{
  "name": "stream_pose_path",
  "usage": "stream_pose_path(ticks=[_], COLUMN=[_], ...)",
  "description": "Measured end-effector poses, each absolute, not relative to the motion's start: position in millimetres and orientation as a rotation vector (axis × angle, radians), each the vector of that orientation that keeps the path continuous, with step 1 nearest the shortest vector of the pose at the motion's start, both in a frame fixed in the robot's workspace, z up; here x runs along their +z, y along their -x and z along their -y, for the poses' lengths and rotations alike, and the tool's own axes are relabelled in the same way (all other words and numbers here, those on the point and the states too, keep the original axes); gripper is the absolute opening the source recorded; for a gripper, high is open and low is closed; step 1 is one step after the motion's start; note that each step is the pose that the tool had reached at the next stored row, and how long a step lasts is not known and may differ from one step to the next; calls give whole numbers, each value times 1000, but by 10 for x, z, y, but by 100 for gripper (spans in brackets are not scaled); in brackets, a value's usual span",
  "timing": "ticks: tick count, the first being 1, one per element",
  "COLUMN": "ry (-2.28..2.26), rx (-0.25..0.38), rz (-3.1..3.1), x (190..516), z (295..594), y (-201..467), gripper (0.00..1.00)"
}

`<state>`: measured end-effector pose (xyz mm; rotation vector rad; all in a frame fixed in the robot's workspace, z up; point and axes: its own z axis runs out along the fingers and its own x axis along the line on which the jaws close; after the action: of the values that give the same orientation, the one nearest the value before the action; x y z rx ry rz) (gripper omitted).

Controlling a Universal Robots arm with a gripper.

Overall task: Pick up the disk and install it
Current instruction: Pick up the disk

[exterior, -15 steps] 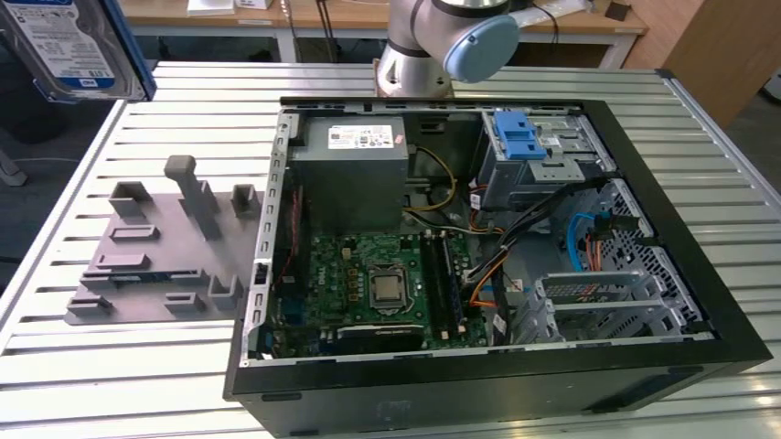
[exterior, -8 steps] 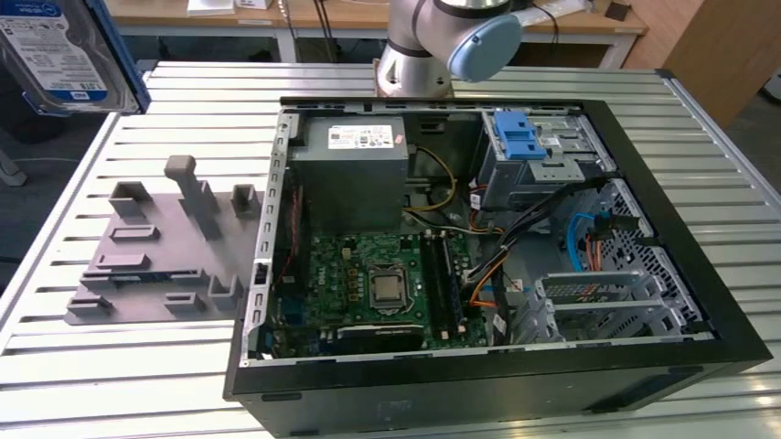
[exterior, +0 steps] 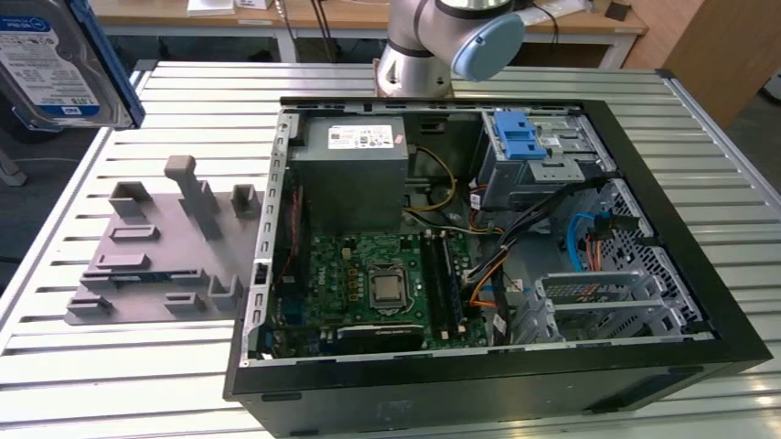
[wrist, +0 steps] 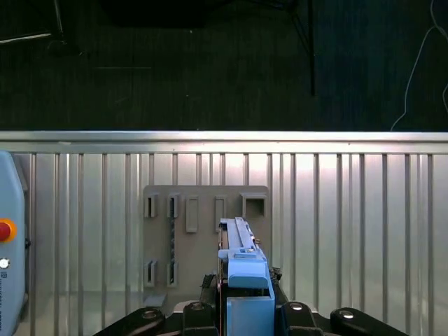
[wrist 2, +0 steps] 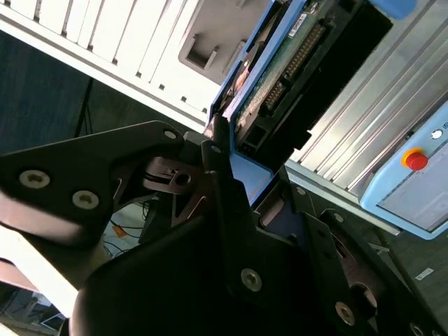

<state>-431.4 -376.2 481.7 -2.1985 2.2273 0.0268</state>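
The end effector (wrist 2: 241, 164) is closed on the disk (exterior: 55, 64). It presses the blue carrier frame at one end. The disk hangs in the air, high over the part of the surface (exterior: 123, 366) at the exterior view's left, and touches nothing under it.

I think the hold is the first danger. The grip is on plastic at one end only and most of the heavy body stands out from it, so a quick turn could make the disk tilt or slip.

Under the disk lies the grey holder plate (exterior: 159, 256) with several upright posts. If the disk travels too low, its edge could catch on them.

Further along stands the open computer case (exterior: 683, 366). Its raised wall could strike the disk if the disk crosses it too low. Inside, loose cables (exterior: 586, 238) lie just beside the blue drive bay (exterior: 525, 137) and could be pushed or pinched. The bay looks narrow, so a disk that is a little tilted would probably jam.

The surface is made of metal slats with grooves between them. The holder plate is near its edge at the exterior view's left. The case takes the middle and reaches toward the opposite edge. The arm (exterior: 445, 46) rises at the far edge behind the case. A control pendant (wrist 2: 413, 182) with a red button also rests on the slats.

Around the surface I see a dark floor (wrist: 210, 63), and wooden furniture (exterior: 342, 14) stands beyond the far edge.
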Motion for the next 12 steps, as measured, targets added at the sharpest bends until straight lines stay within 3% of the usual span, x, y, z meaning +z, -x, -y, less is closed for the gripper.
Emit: stream_pose_path(ticks=[12], ry=[2197], rx=[31], rz=[-2226], x=[4908], z=[3795], y=[4168], gripper=[36])
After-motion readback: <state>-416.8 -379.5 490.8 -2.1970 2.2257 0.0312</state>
